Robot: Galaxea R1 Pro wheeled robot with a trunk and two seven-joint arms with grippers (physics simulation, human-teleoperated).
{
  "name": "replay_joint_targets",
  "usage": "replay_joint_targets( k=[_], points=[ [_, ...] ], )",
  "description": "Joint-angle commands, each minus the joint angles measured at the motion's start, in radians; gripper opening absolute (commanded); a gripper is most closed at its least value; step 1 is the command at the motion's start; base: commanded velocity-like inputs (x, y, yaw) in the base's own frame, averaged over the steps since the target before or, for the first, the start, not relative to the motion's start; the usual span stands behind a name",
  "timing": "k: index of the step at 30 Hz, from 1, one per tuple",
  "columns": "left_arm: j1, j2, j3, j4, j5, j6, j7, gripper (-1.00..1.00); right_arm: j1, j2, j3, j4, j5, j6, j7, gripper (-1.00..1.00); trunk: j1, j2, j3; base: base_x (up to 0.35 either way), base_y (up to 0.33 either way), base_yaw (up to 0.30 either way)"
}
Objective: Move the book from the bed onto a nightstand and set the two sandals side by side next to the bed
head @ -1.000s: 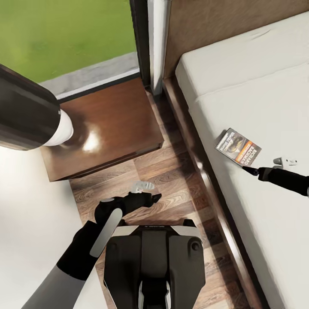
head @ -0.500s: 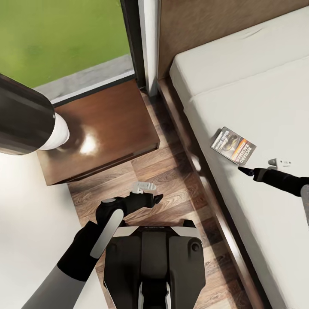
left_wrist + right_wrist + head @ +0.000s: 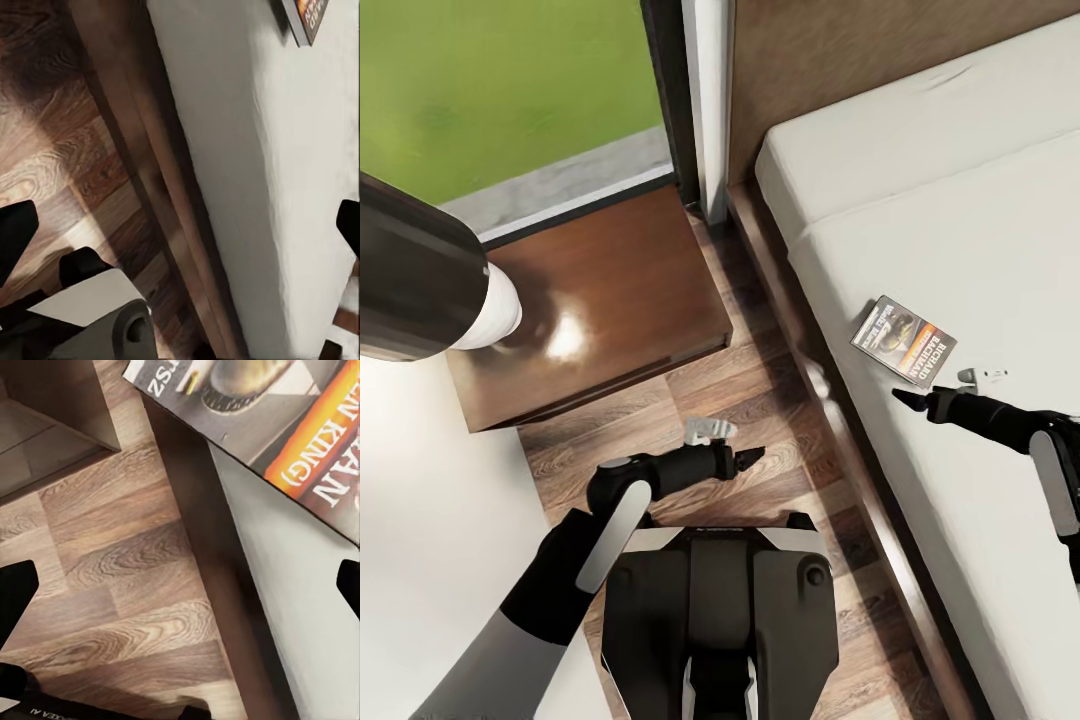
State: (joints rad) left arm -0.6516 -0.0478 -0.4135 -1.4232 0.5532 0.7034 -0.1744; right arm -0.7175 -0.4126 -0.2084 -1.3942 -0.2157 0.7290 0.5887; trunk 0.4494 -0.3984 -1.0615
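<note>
The book [image 3: 903, 341] lies flat on the pale mattress of the bed [image 3: 960, 200], close to its near edge; the right wrist view shows its cover [image 3: 277, 420] from close up. My right gripper [image 3: 905, 397] hovers over the mattress just beside the book, open, with its dark fingertips [image 3: 16, 591] wide apart and nothing between them. My left gripper [image 3: 752, 459] is open over the wood floor in front of my trunk, pointing at the bed frame [image 3: 157, 195]. The nightstand [image 3: 600, 300] stands beside the bed under the window. The sandals are out of view.
A dark lampshade on a white stem [image 3: 420, 270] stands over the nightstand's left side. A strip of wood floor [image 3: 760, 400] runs between nightstand and bed frame. The window [image 3: 510, 90] and its dark frame are behind. A white wall lies at left.
My right gripper has slid along the mattress toward the bed's edge, staying just beside the book. My left gripper has reached a little further toward the bed. The view shifted slightly at first.
</note>
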Motion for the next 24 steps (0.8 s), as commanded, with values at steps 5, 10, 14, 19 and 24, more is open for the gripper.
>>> replay_joint_targets(
  k=[5,10,14,19,24],
  points=[
    [-0.008,0.000,0.001,0.038,-0.002,-0.056,-0.118,1.00,0.000,0.000,0.012,-0.001,-0.002,-0.004,0.002,1.00,0.001,-0.002,-0.001,0.000,0.000,0.000],
    [-0.010,0.009,0.003,0.038,-0.007,-0.124,-0.227,1.00,-0.001,0.004,0.017,-0.001,-0.002,-0.009,0.002,1.00,0.001,-0.002,-0.001,0.000,0.000,0.000],
    [-0.007,0.014,0.003,0.034,-0.006,-0.168,-0.244,1.00,0.000,0.004,0.015,-0.002,0.000,-0.009,0.002,1.00,0.004,-0.009,-0.004,0.000,0.000,0.000],
    [-0.007,0.015,-0.004,0.033,-0.010,-0.187,-0.249,1.00,-0.001,0.004,0.013,0.000,0.002,-0.010,0.001,1.00,0.024,-0.044,-0.020,0.000,0.000,0.000],
    [-0.007,0.019,-0.005,0.028,-0.011,-0.201,-0.251,1.00,-0.001,0.004,0.015,0.002,0.002,-0.011,0.002,1.00,0.043,-0.079,-0.035,0.000,0.000,0.000]
  ],
)
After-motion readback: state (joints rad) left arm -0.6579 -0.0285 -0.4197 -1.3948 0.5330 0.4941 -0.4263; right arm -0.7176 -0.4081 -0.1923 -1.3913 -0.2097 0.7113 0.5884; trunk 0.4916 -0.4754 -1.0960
